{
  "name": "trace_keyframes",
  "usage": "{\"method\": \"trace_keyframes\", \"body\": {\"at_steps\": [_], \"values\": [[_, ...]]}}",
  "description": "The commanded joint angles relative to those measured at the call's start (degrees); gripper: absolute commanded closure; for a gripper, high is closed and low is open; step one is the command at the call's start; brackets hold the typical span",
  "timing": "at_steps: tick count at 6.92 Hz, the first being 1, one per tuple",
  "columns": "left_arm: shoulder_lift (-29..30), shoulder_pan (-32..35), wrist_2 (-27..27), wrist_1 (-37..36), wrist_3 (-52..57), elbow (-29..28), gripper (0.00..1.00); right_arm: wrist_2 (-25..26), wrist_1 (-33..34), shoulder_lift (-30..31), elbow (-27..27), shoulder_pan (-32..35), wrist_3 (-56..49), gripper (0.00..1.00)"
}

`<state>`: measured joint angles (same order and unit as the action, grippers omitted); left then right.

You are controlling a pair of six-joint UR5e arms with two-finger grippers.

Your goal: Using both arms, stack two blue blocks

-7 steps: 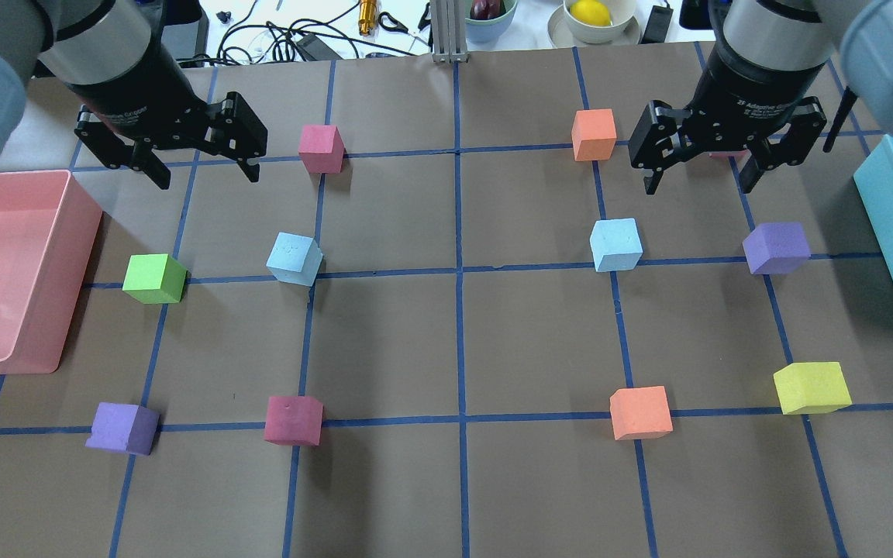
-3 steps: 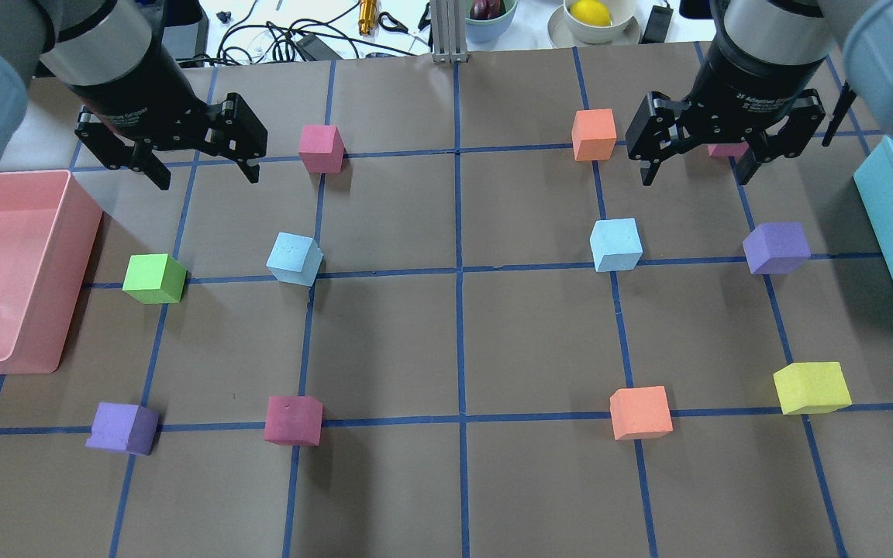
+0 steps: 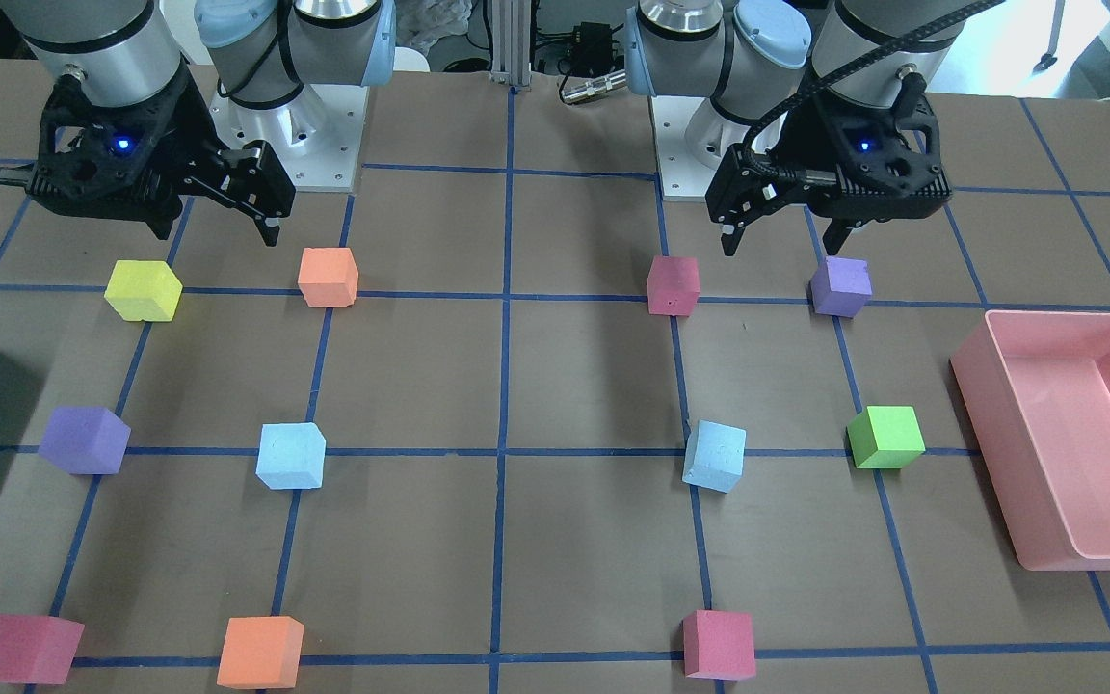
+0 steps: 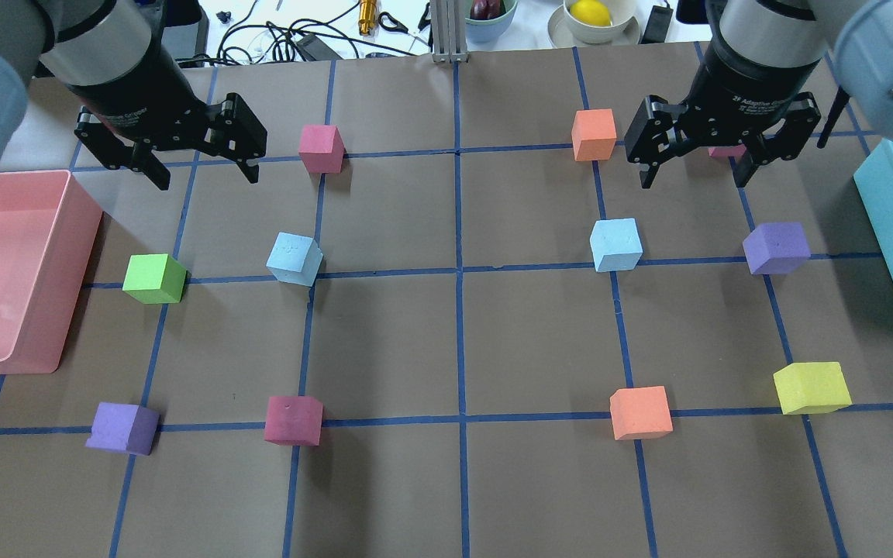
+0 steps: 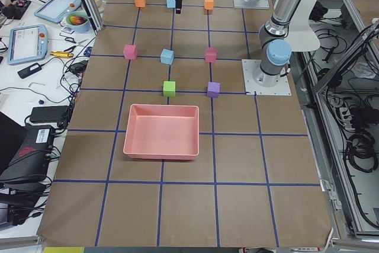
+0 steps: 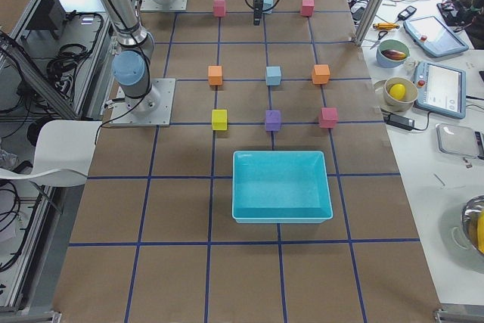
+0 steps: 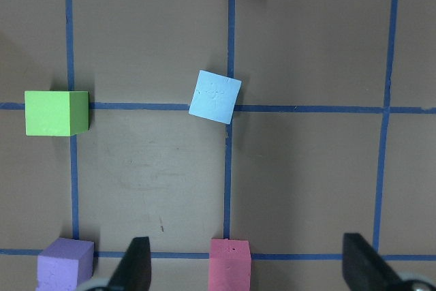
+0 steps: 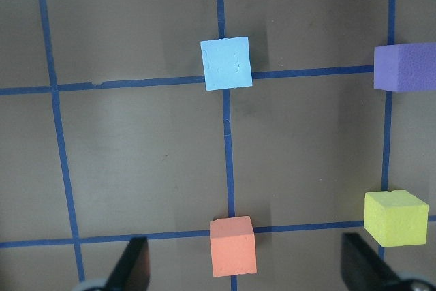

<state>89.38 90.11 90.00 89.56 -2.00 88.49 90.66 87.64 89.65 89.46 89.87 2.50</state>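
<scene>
Left tool (image 4: 206,178), right tool (image 4: 693,180) above blue-gridded brown table (image 4: 384,341)

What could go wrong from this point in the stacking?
1. The left blue block sits turned against the tape lines; unless the left arm turns its open jaws, they may pinch corners and twist it.
2. The blocks lie far apart; carrying the right blue block over brings the right arm near the left one, so they could bump.

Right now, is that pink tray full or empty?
Empty. The pink tray shows only its bare floor; nothing lies inside it.
</scene>
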Motion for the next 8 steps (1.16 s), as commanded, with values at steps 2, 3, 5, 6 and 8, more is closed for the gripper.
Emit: {"method": "trace_keyframes", "body": {"at_steps": [2,3,5,6,8], "values": [[0.0,0.0,0.0,0.0,0.1,-0.1,0.00,0.1,6.5,-8.6,0.7,-0.2,-3.7,0.00],[0.1,0.0,-0.2,-0.1,0.1,-0.1,0.00,-0.3,9.8,-11.1,0.9,-0.3,-3.7,0.00],[0.8,0.1,-0.2,-0.3,0.1,0.0,0.00,-0.3,19.0,-15.2,4.7,-0.2,-3.8,0.00],[0.8,0.0,-0.2,-0.3,0.1,-0.1,0.00,-0.4,27.8,-16.3,9.1,-0.2,-3.8,0.00],[1.4,-0.1,-0.3,-0.5,0.1,-0.9,0.00,-0.3,39.6,-17.5,16.4,-0.3,-8.8,0.00]]}}
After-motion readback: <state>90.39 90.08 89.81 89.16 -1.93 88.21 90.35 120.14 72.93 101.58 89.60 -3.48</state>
